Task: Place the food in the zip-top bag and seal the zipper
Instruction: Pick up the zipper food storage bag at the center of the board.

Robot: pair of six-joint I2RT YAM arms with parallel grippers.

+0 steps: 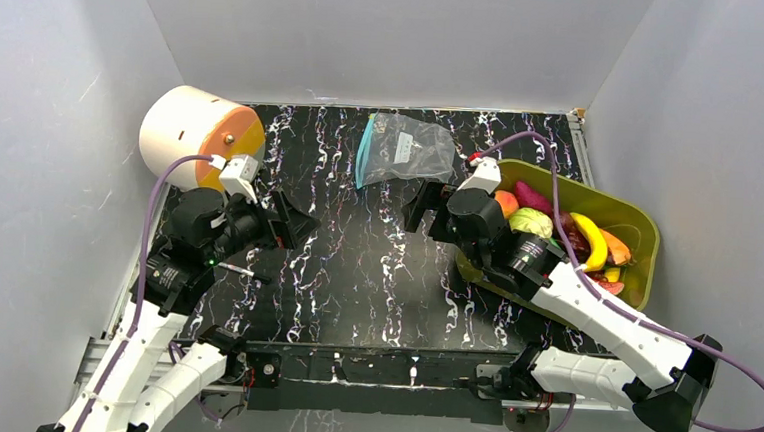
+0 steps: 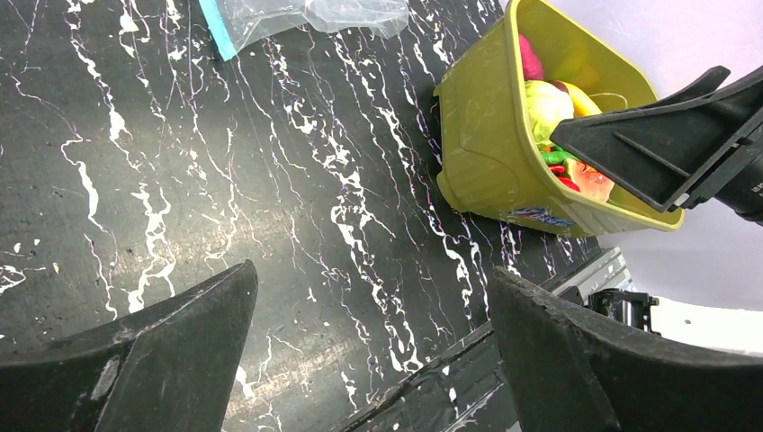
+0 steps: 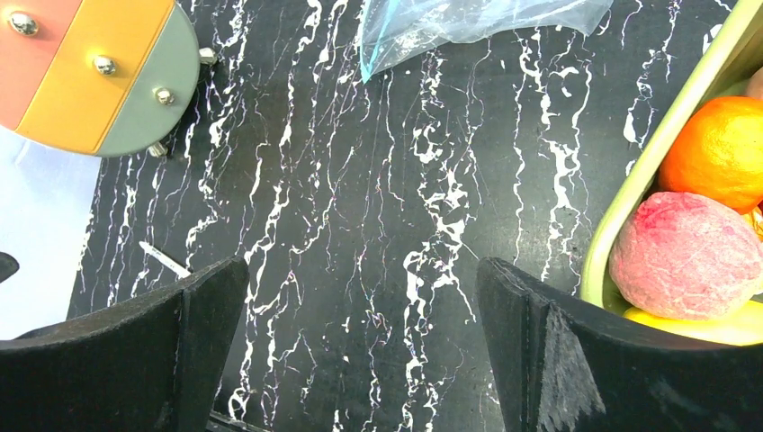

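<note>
Drum (image 1: 200, 137): on its side at the table's (image 1: 354, 274) far left corner.
Left gripper (image 1: 292, 223): jaws spread wide, holding nothing.
Bag (image 1: 407, 149): flat at far centre, zipper (image 1: 365, 151) along its left edge. Whether it is sealed cannot be told. Both wrist views cut the bag off.
Right gripper (image 1: 421, 206): jaws spread wide, holding nothing, near the bag.
Food (image 1: 533, 222): in the bin (image 1: 646, 254), partly hidden by the right arm.

Clear crinkly plastic zip-top bag (image 1: 412, 150), glossy olive plastic bin (image 1: 639, 254), smooth black white-veined marble-look table (image 1: 355, 264)
</note>
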